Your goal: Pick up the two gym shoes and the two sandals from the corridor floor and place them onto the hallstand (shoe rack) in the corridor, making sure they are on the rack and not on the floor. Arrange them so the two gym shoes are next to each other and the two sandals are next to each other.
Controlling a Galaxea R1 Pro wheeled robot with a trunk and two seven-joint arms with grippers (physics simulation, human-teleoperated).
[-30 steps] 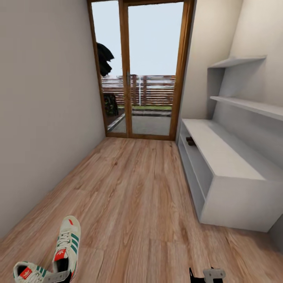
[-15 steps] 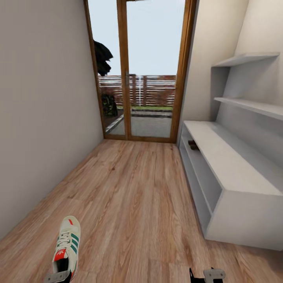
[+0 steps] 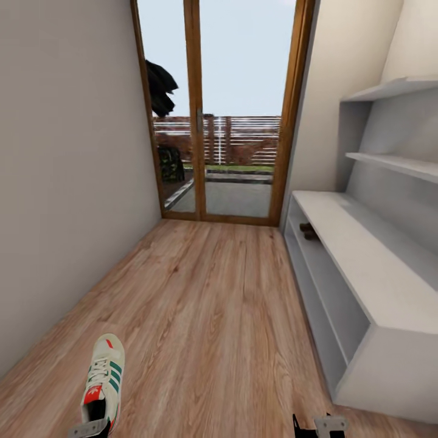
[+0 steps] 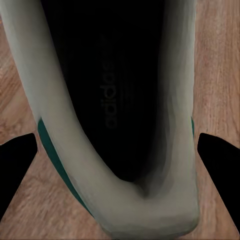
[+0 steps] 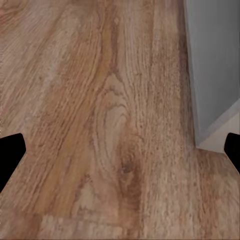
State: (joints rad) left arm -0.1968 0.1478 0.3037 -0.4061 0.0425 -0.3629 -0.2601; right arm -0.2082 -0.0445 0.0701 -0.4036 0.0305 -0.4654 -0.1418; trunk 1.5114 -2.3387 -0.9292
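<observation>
**A:** Where was the gym shoe (image 3: pixel 102 384) at that point?

**B:** Lower left of the head frame, held above the corridor floor (image 3: pixel 219 316), toe pointing up the frame toward the glass door (image 3: pixel 222 109), heel at the bottom edge. Its long axis ran roughly along the corridor.

**A:** And the left hand (image 4: pixel 120 150)?

**B:** Right over that heel. The wrist camera looked straight down into the shoe's dark opening, with one black fingertip (image 4: pixel 17 160) on each side of the collar. The fingers were spread wide, straddling the heel, already pinching it by my reading. Part of that hand peeked in beneath the heel in the head frame too.

**A:** The right hand (image 5: pixel 120 150)?

**B:** Spread as well, holding nothing, over bare planks with a corner of the hallstand (image 3: pixel 365 261) just beside it.

**A:** So which arm takes the shoe?

**B:** The left, already holding it. The rack sat along the right of the frame, well apart from the shoe, so the carry would cross the corridor. Something small and dark (image 3: pixel 308 231) sat on its upper open shelf at the far end, too small to identify.
</observation>
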